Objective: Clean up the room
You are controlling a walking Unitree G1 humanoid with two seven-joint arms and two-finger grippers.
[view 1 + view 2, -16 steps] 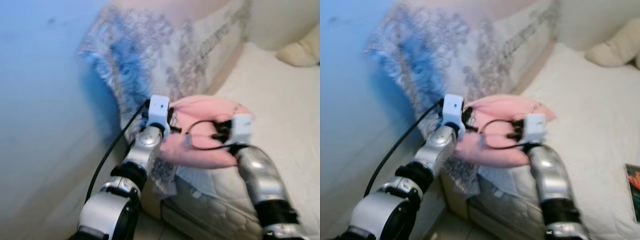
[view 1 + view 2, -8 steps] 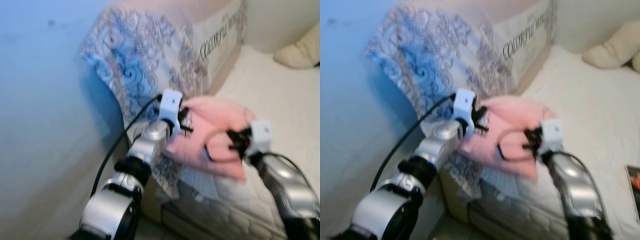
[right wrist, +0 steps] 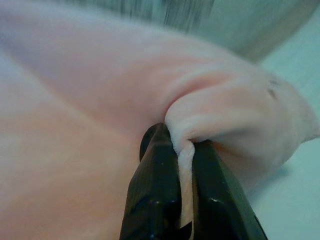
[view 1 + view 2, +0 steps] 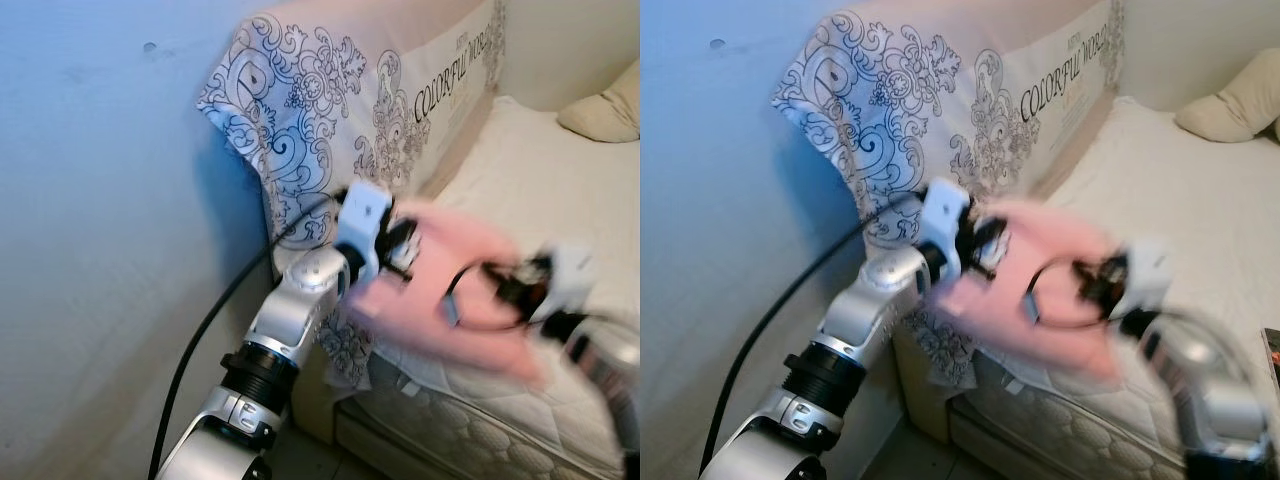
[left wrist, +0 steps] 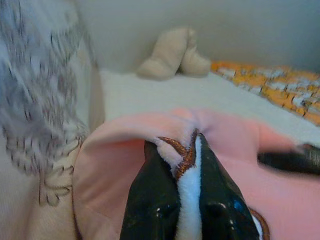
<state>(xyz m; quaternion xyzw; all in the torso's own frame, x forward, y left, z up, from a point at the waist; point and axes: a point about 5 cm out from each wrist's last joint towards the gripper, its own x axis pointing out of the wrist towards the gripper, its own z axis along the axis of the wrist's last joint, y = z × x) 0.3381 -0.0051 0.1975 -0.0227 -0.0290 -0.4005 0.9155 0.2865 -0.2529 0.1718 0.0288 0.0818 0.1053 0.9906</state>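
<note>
A pink pillow (image 4: 450, 290) hangs above the near corner of the white mattress (image 4: 540, 190), held between both arms and blurred by motion. My left gripper (image 5: 187, 165) is shut on a fold of the pillow's edge with brown piping. My right gripper (image 3: 182, 165) is shut on another pinch of the pink fabric. In the left eye view the left gripper (image 4: 405, 255) is at the pillow's left side and the right gripper (image 4: 515, 285) at its right side.
A headboard cover (image 4: 340, 110) printed with black scrolls stands at the bed's end against the blue wall (image 4: 90, 230). A cream pillow (image 4: 605, 110) lies far along the bed. A patterned orange blanket (image 5: 270, 90) lies further along the mattress. A book corner (image 4: 1272, 355) lies at the right.
Both arms have carried the pink pillow to the right and further over the mattress. The camera has shifted too.
</note>
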